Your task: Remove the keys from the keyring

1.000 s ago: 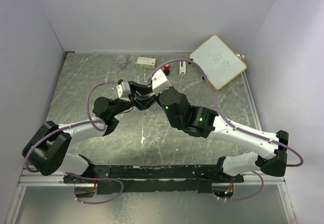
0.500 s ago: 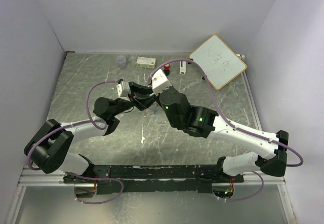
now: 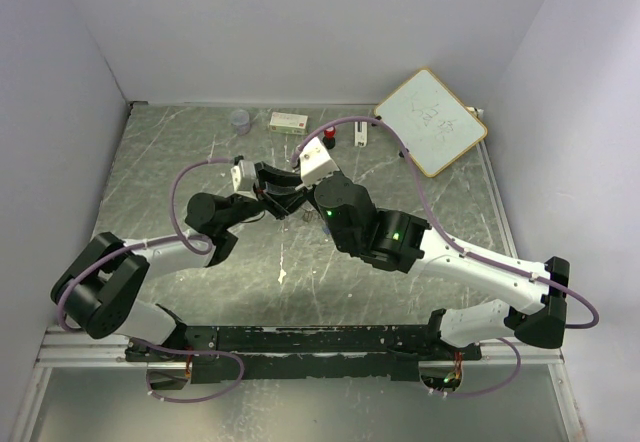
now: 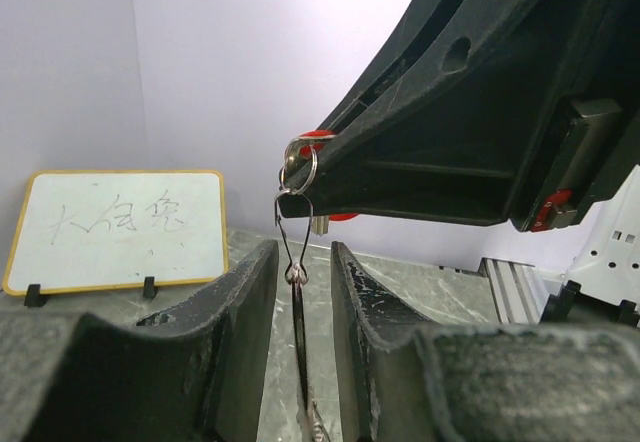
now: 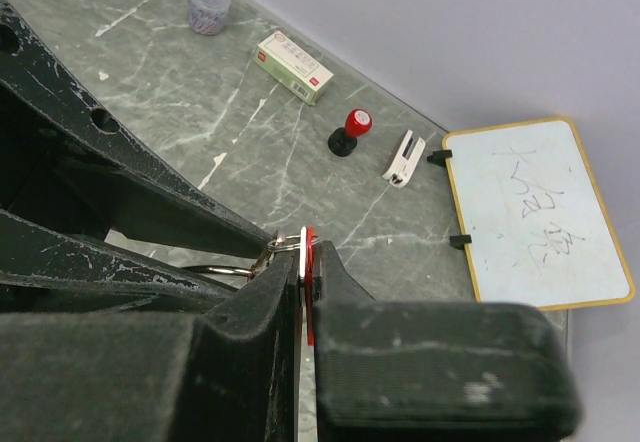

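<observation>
Keyring (image 4: 286, 170) apparently between left gripper (image 4: 303, 272) jaws

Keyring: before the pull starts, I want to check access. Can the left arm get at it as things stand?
Probably yes. The keyring hangs from the red key pinched in the right fingers, and its dangling clip sits between the open left fingers, nothing blocking.
</observation>
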Robot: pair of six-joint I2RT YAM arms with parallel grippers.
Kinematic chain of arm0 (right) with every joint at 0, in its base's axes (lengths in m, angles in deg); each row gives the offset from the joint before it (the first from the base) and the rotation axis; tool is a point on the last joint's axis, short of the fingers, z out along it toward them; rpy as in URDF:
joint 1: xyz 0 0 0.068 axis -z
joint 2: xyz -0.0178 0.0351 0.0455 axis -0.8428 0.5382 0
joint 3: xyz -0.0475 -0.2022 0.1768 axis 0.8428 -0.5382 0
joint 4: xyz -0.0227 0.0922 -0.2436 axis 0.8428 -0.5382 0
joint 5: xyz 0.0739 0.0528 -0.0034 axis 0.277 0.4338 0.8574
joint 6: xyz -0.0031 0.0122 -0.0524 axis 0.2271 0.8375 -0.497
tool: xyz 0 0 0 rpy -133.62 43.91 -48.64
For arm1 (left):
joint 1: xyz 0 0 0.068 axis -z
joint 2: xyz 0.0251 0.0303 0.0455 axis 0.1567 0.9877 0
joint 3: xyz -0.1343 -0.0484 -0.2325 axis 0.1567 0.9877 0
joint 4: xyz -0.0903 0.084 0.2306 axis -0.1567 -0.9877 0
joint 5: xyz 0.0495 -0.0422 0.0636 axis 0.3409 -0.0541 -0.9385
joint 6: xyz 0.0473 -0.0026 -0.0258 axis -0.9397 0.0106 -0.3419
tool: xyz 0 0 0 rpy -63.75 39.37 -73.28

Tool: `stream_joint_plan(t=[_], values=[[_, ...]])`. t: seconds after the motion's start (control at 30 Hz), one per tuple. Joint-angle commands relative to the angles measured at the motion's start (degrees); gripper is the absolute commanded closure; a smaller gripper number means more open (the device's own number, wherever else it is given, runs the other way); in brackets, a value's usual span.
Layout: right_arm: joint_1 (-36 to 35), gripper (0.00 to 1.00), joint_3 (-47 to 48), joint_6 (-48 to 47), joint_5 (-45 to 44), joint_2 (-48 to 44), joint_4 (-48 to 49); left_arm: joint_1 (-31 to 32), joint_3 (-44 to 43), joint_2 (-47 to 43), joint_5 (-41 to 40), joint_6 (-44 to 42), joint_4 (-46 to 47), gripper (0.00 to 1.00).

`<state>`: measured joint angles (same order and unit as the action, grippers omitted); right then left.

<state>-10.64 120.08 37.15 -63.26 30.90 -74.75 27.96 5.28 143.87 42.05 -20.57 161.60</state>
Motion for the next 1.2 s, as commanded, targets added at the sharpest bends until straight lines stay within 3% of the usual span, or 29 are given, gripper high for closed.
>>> stream_joint_plan(t=[0.0, 1.0, 1.17], values=[[-0.4, 1.0, -0.2, 0.1, -0.3, -0.4, 1.7, 0.3, -1.6, 1.0, 2.2, 1.6, 4.0, 0.61], [-0.3, 1.0, -0.1, 0.1, 0.3, 0.4, 1.8, 0.6, -1.9, 1.0, 1.8, 1.9, 4.3, 0.68], [-0.4, 1.0, -0.1, 0.1, 0.2, 0.4, 1.7, 0.7, -1.6, 0.9, 1.4, 1.8, 4.7, 0.64]])
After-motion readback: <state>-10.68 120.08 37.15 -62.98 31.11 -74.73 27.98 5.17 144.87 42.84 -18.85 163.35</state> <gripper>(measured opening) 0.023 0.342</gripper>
